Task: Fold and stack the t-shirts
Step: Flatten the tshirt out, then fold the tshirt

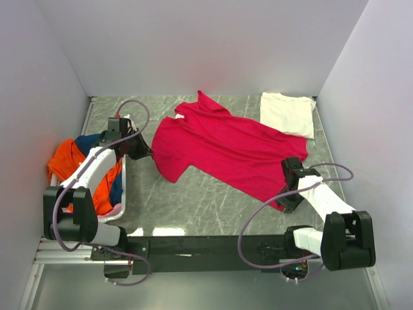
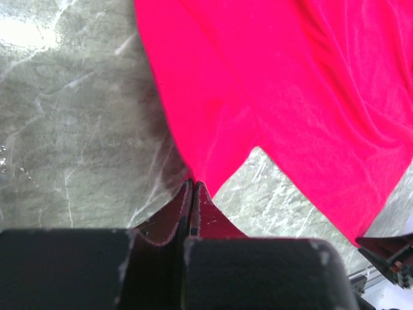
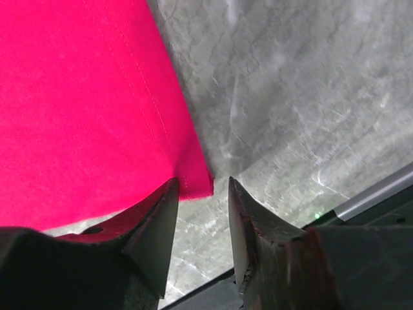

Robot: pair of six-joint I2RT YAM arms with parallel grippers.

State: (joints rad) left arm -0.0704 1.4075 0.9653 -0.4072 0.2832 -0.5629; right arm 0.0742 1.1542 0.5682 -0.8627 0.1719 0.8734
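Left claw (image 1: 147,154) is pressed together, pinching the sleeve tip of the one crimson-pink t-shirt (image 1: 226,145), which lies spread flat across the middle of the grey desk (image 1: 193,206). Over on the other side, the right claw (image 1: 282,204) is spread, its two fingers straddling the shirt's near hem corner, the fabric sitting between them and not gripped. Count them: one cream-white t-shirt (image 1: 288,113) folded in the far right corner, plus one orange t-shirt (image 1: 64,161) and one navy t-shirt (image 1: 90,141) heaped in the white basket (image 1: 124,194) at left.
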